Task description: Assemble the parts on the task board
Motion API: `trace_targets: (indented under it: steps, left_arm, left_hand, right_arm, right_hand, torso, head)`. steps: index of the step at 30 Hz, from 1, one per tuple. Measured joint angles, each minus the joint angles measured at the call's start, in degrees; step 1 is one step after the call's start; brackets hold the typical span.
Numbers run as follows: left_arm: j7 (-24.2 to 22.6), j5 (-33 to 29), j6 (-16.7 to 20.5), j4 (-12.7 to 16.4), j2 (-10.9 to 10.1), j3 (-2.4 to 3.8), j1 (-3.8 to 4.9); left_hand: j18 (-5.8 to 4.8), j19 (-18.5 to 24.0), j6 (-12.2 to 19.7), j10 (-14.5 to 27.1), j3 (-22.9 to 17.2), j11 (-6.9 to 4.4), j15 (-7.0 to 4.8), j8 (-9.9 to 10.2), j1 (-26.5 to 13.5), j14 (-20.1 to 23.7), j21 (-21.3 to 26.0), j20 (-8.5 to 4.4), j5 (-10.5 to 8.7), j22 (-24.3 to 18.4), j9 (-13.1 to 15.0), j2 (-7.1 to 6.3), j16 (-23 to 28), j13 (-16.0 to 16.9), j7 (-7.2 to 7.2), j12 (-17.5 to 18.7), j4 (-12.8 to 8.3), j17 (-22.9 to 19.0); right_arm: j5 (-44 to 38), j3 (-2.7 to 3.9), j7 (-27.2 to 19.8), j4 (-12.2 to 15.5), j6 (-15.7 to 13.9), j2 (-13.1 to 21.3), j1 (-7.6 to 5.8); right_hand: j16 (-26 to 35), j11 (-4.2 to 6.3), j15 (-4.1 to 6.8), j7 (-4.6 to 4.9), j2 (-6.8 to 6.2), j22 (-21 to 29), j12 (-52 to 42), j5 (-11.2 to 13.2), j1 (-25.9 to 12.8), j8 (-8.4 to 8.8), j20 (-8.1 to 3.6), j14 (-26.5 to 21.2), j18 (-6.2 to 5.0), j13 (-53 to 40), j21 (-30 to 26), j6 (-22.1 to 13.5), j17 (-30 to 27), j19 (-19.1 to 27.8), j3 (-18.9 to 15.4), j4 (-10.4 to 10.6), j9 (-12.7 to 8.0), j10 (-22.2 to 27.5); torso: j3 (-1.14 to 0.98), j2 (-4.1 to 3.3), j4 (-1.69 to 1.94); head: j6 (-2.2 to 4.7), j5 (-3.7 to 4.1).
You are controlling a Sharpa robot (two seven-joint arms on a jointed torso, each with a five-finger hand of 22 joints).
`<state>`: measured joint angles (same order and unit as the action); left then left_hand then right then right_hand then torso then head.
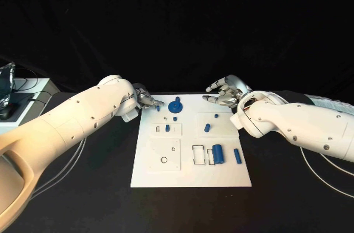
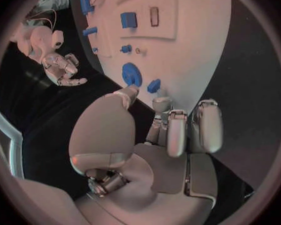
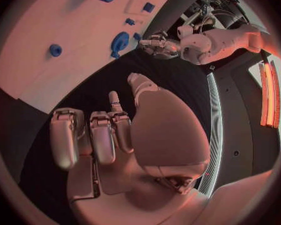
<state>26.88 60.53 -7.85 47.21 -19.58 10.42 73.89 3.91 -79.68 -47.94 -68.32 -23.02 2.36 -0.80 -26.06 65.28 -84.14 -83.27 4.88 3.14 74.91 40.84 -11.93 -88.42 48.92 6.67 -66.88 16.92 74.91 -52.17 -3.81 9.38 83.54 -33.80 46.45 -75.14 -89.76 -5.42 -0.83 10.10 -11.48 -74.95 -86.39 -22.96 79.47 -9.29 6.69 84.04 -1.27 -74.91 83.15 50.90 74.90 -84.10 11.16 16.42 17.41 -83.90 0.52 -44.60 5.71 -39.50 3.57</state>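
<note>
- Task board [image 1: 190,176]: white plate flat on the black tabletop [image 1: 88,202], between the two arms, long side running away from the robot.
- Left hand [image 1: 145,101]: at the board's far left corner, fingertips over the edge. Left wrist view shows fingers [image 2: 178,130] loosely spread, nothing between them. Holds nothing.
- Right hand [image 1: 225,94]: raised above the board's far edge, just inside the far right corner. Fingers [image 3: 102,135] part curled, apart, palm empty in the right wrist view.
- Round blue disc part [image 1: 175,106]: on the board's far edge, near the left hand's fingertips; not touching as far as I can tell.
- Small blue peg [image 1: 159,108]: just beside the disc, on the left-hand side of it.
- Small blue pieces [image 1: 208,126]: mid-board, right of centre, lying loose.
- Blue block [image 1: 167,127]: in the small raised panel left of centre.
- Blue cylinder [image 1: 218,154]: lying on the near right part of the board, beside a rectangular cut-out.
- Slim blue bar [image 1: 237,156]: just beside the cylinder, at the board's right edge.
- Square panel [image 1: 165,154]: near left, with a small oval opening.
</note>
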Motion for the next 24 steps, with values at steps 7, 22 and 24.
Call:
trace_targets:
  steps: [7,22,24]
  left_arm:
    - [0.0,-0.2,-0.4,-0.1,0.1,-0.09,0.01]
    - [0.0,-0.4,-0.8,-0.6,0.4,-0.24,0.01]
    - [0.0,-0.4,-0.8,-0.7,0.5,-0.26,0.01]
  left_hand:
    - [0.00,-0.2,0.0,0.0,-0.7,0.00,-0.21,-0.4,-0.2,0.2,0.0,-0.16,0.00,0.0,-0.1,0.23,0.0,0.0,0.00,0.0,-0.3,0.0]
    - [0.00,-0.4,-1.3,-0.5,-4.6,-0.52,-0.67,-3.5,1.4,0.2,0.0,-0.37,0.00,0.0,1.1,0.96,0.0,0.1,-0.91,-0.3,-0.5,0.0]
    - [0.00,-0.6,-1.6,-0.7,-6.6,-0.96,-1.25,-4.5,3.1,0.2,-0.2,-0.58,0.00,0.0,1.8,1.18,0.0,0.2,-1.12,-0.3,-0.7,0.0]
  right_arm:
    - [0.0,0.01,0.0,0.0,0.0,0.0,-0.01]
    - [0.0,0.01,0.0,-0.1,0.0,-0.1,-0.02]
    - [0.0,0.01,0.0,-0.1,0.0,-0.1,-0.02]
  right_hand:
    - [0.0,0.00,0.00,0.00,0.00,0.0,0.0,0.0,0.0,0.00,0.00,0.0,0.00,0.0,0.0,0.0,0.0,0.0,0.0,0.0,0.0,0.0]
    - [0.0,0.00,0.00,0.00,0.00,0.0,0.0,0.0,0.0,0.00,0.00,0.0,0.00,0.0,0.0,0.0,0.0,0.0,0.0,0.0,0.0,0.0]
    - [0.0,0.00,0.00,0.00,0.00,0.0,0.0,0.0,0.0,0.00,0.00,0.0,0.00,0.0,0.0,0.0,0.0,0.0,0.0,0.0,0.0,0.0]
  torso:
    - [-0.01,-0.05,0.00]
    - [-0.04,-0.10,0.03]
    - [-0.04,-0.10,0.03]
  head:
    - [-0.25,0.14]
    - [-0.66,0.32]
    - [-0.70,0.34]
